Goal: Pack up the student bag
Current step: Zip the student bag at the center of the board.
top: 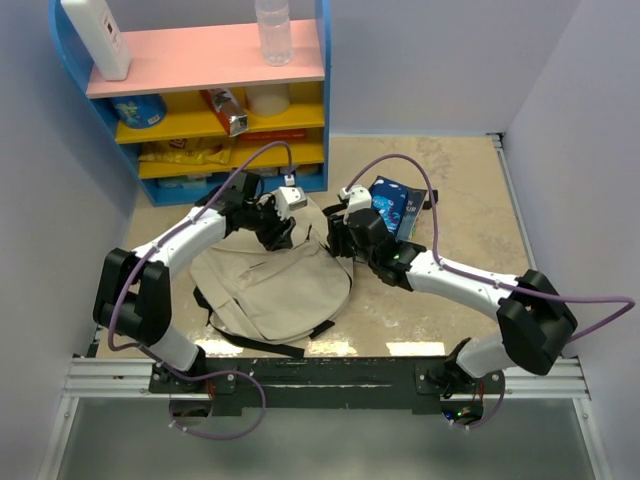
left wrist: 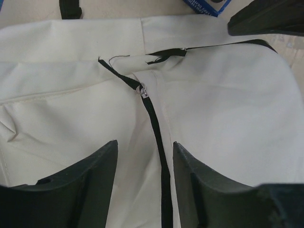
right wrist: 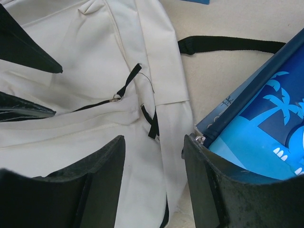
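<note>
**Both sets of fingers open over the student bag, nothing held**

Pale lilac walls (top: 580,90) close in the left, back and right sides. The worktop (top: 460,180) is beige, speckled stone-look. A blue shelf unit (top: 323,100) stands at the far left, with a pink top board and yellow shelves of packets. A clear bottle (top: 273,30) stands upright on the top board.

The student bag (top: 270,290) lies flat mid-worktop, just in front of the shelf unit. It is cream canvas, and a black strap (top: 270,347) trails from its near edge. Both arms reach inward and meet over the bag's far end.

A blue pencil case with a palm-tree print lies just right of the bag's far corner.

The left fingers (left wrist: 90,175) are spread wide and gripping nothing. They hang over the canvas, and the black zip line runs up between them. I cannot tell if they touch the cloth.

The right fingers (right wrist: 95,171) are also spread wide and hold nothing. One is over the bag; the other is right against the pencil case's corner, and contact is not clear.

The metal zip pull (left wrist: 143,90) sits at the top of the zip line, clear of both sets of fingers.
</note>
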Controlling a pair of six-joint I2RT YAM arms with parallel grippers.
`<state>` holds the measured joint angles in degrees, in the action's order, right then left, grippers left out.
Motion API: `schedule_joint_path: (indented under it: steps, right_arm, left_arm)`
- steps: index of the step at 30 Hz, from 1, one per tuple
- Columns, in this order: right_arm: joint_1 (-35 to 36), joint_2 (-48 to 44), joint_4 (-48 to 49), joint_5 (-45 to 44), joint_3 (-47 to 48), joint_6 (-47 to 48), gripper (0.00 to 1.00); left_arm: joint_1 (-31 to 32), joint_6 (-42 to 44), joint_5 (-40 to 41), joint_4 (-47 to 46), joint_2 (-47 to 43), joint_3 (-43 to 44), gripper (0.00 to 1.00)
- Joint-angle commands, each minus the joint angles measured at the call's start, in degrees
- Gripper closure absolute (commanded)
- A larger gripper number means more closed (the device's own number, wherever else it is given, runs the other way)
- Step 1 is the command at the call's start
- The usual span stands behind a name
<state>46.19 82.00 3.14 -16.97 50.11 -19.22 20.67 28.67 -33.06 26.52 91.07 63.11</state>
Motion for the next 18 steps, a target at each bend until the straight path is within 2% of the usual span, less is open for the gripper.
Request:
schedule_joint_path:
  steps: [1, 6, 14, 18]
  right_arm:
    - [0.30, -0.08, 2.75, -0.17, -0.10, 1.20, 0.44]
    - [1.18, -1.31, 4.15, 0.01, -1.41, 1.21, 0.44]
    - [2.06, -2.63, 6.18, 0.89, -4.40, 1.29, 0.46]
    - [2.76, -2.37, 6.18, 0.45, -5.02, 1.03, 0.46]
  left_arm:
    - [1.04, 0.34, -4.03, 0.90, -1.25, 1.75, 0.43]
    - [4.91, -0.27, -0.35, -3.48, 1.21, -1.85, 0.42]
    - [5.00, -3.79, 11.08, -12.46, 3.32, -3.17, 0.44]
    - [4.91, -3.44, 9.34, -12.20, 3.94, -2.91, 0.44]
